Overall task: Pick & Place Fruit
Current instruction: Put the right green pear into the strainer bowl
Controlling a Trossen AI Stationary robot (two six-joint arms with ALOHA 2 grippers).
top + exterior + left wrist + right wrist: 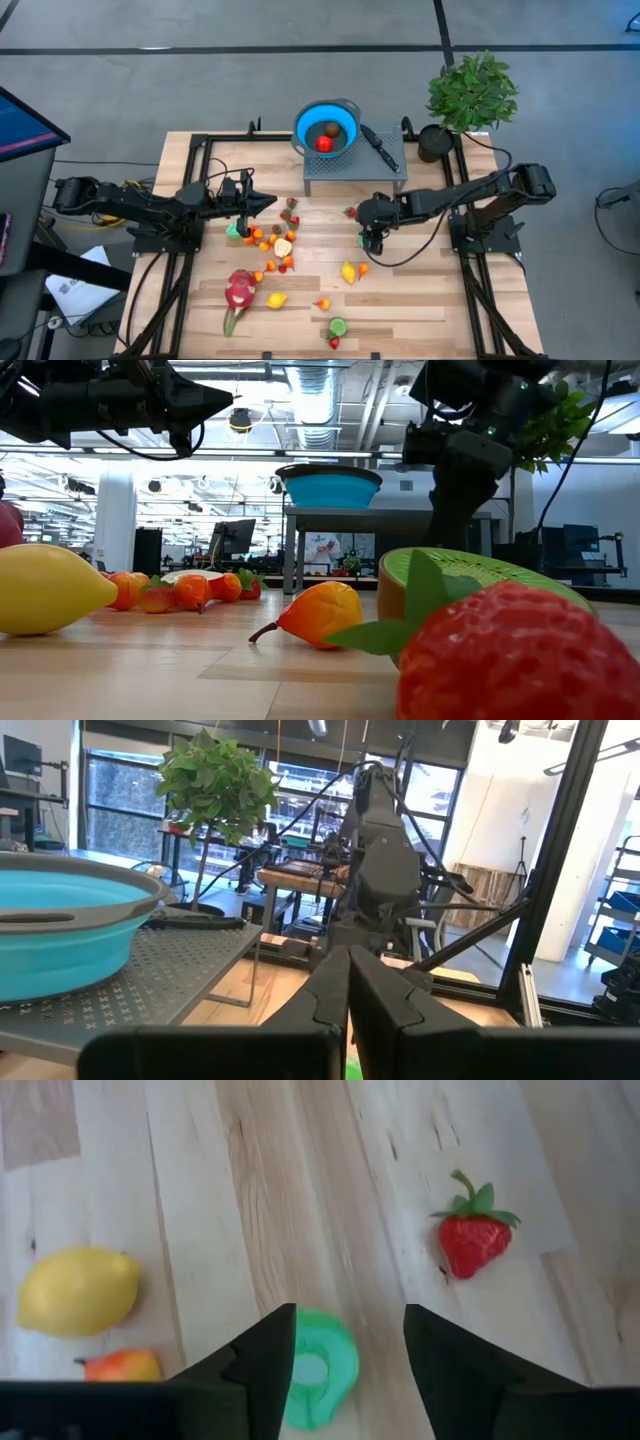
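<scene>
- Right gripper (345,1355): jaws partly open, holding nothing, over a green fruit piece (320,1367) on the tabletop (300,1210).
- Strawberry (471,1238) & lemon (76,1289) lie nearby.
- Left gripper (262,202): jaws shut, empty, waiting.
- Step looks like the pick; next: go down, squeeze, carry to blue bowl (309,120).

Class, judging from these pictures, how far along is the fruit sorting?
Done: two fruits, one red and one brown, lie in the blue bowl. In hand: the right gripper stands open above a green piece, holding nothing; the left gripper is shut and empty. Left: most fruit, including the dragon fruit, remains on the table.
</scene>
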